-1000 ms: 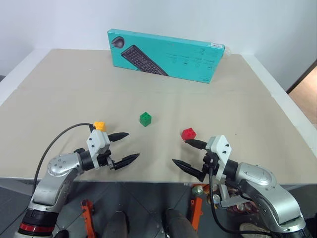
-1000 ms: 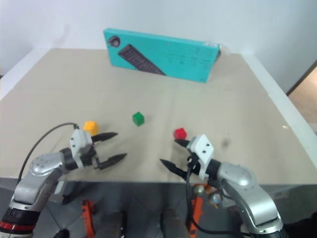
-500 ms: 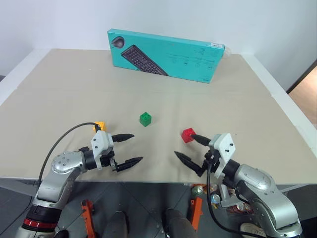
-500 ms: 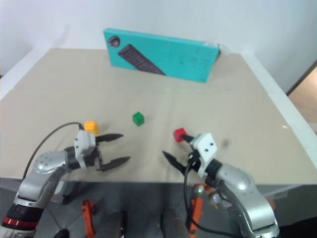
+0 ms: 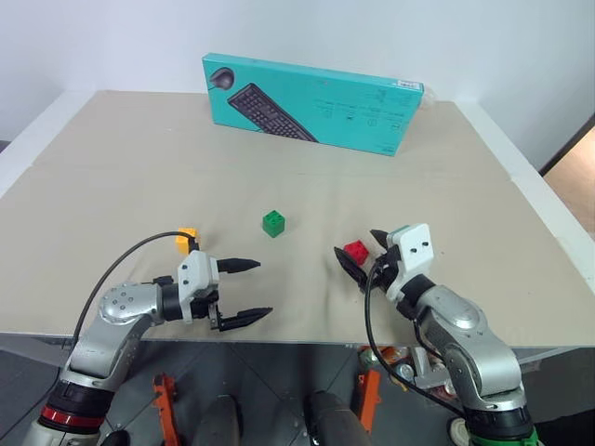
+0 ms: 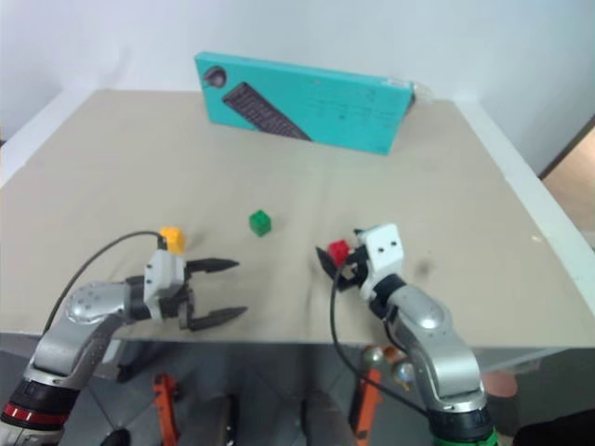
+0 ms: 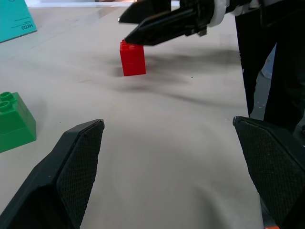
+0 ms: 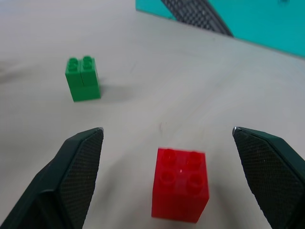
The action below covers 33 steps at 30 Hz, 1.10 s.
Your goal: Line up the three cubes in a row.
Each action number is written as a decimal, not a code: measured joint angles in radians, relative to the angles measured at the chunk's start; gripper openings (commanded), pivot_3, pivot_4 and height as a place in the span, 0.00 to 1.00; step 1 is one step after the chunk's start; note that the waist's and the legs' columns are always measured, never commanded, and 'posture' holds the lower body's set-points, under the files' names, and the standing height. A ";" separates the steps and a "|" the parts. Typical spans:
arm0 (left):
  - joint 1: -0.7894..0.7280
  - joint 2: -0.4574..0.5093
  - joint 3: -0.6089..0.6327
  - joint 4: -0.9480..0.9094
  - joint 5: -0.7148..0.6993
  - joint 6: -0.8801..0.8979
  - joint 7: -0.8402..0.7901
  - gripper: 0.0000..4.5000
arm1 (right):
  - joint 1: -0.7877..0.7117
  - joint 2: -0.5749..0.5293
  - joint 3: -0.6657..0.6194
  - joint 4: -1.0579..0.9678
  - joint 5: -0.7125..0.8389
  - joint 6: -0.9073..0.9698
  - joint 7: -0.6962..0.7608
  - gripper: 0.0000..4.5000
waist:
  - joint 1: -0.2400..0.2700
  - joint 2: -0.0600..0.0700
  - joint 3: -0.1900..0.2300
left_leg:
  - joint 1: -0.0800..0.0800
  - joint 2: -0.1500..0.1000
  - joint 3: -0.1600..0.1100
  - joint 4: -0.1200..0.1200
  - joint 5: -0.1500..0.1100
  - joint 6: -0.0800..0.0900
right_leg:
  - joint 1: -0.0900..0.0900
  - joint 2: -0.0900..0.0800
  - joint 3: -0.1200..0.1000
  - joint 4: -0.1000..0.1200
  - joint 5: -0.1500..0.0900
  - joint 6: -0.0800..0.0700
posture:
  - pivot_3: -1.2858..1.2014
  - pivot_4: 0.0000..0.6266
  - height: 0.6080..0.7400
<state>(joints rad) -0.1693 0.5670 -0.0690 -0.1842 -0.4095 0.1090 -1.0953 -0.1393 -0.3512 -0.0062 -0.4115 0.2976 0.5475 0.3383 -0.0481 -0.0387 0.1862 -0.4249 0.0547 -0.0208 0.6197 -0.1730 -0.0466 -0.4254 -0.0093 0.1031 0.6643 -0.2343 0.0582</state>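
The red cube (image 8: 180,184) sits between the right claw's (image 5: 363,253) spread fingers; the left claw (image 5: 244,293), also spread and empty, hangs well apart.

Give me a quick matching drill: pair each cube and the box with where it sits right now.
1 red cube
2 green cube
3 yellow cube
4 teal keyboard box

A back of the table
B mid-table, away from both grippers
C just behind the left gripper
D between the open fingers of the right gripper

Pairs: 1-D, 2-B, 3-C, 4-A
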 measured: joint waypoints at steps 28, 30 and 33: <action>0.014 0.003 -0.003 -0.031 0.009 0.008 0.024 1.00 | -0.283 -0.202 0.112 0.130 0.089 0.074 0.390 0.28 | -0.003 0.001 0.000 | 0.001 0.001 0.001 0.000 0.000 0.000 | 0.000 0.002 0.001 0.000 0.001 -0.001 | 0.52 0.24 1.00; 0.014 0.003 -0.003 -0.031 0.009 0.008 0.021 1.00 | -0.366 -0.246 0.161 0.211 0.077 0.032 0.511 0.28 | -0.003 0.001 0.000 | 0.000 0.001 0.001 0.000 0.000 0.000 | 0.000 0.002 0.001 0.000 0.001 -0.001 | 0.52 0.24 1.00; 0.015 0.003 -0.003 -0.031 0.009 0.008 0.021 1.00 | -0.440 -0.269 0.200 0.341 0.060 -0.036 0.646 0.28 | -0.003 0.000 0.000 | 0.000 0.001 0.001 0.000 0.000 0.000 | 0.000 0.002 0.000 0.000 0.000 0.000 | 0.52 0.24 1.00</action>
<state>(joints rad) -0.1540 0.5704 -0.0723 -0.2147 -0.4004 0.1166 -1.0746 -0.5797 -0.6201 0.1941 -0.0703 0.3577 0.5119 0.9847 -0.0508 -0.0383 0.1865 -0.4246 0.0561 -0.0203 0.6195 -0.1730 -0.0463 -0.4255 -0.0074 0.1034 0.6641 -0.2341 0.0577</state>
